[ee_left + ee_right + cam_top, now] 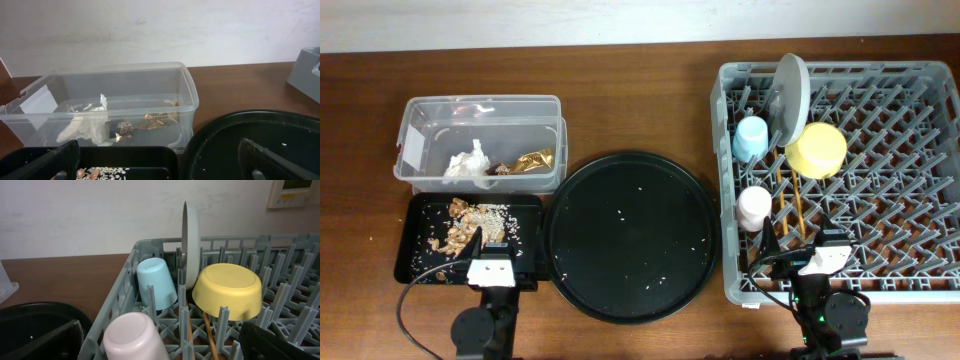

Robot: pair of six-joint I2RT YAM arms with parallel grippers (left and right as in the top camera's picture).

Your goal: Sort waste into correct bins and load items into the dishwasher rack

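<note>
With left pincer [159, 150] and right pincer [161, 330] both spread empty, the plate [790, 95], upright on edge in the rack [724, 150] at the table's [640, 90] far right corner, seems loosely propped and could topple if bumped.

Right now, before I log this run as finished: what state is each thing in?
Clear tub: open, holding napkin and foil wrapper.
Shallow black tray: holds food scraps.
Round tray: few rice grains on it.
Blue cup: upside down in rack.
Pink cup: upside down.
Yellow bowl: upside down in rack.
Plate: upright on edge.
Chopsticks: lying on rack floor.
Left hand: open, empty.
Right hand: open, empty.
</note>
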